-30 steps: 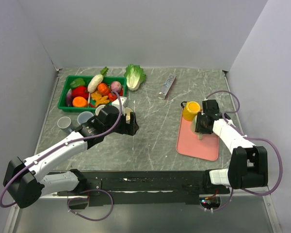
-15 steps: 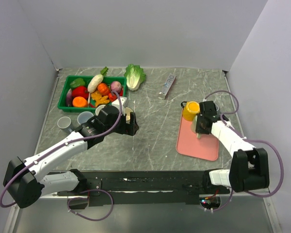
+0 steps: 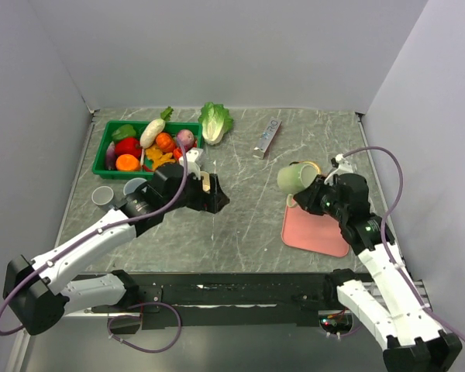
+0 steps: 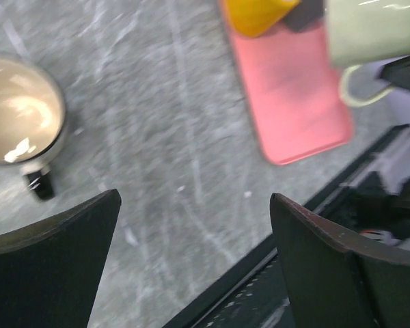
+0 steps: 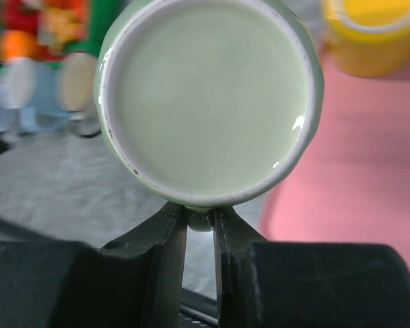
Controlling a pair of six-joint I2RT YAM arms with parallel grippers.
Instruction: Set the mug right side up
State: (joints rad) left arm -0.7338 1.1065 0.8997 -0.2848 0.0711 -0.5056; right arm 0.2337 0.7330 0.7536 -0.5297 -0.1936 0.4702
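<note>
The right claw [image 5: 199, 217] clenches the pale green mug [image 5: 208, 96] by its handle, holding it sideways in the air over the pink cutting board [image 3: 318, 232], with room to rotate upright. The left claw [image 3: 215, 195] hangs released above the worktop [image 3: 248, 225].

Right hand [image 3: 314, 195] holds the pale green mug [image 3: 291, 177] tipped on its side. It hangs over the far left corner of the pink board [image 3: 319, 234], with a yellow cup [image 3: 311, 167] peeking out just behind it. Left hand [image 3: 214, 194] hovers around the middle of the desk [image 3: 248, 225], near a blue cup [image 3: 134, 187] and a grey cup [image 3: 102, 196]. Green bin [image 3: 101, 151] of toy veg sits far left, with a lettuce [image 3: 215, 122] just beside it.
</note>
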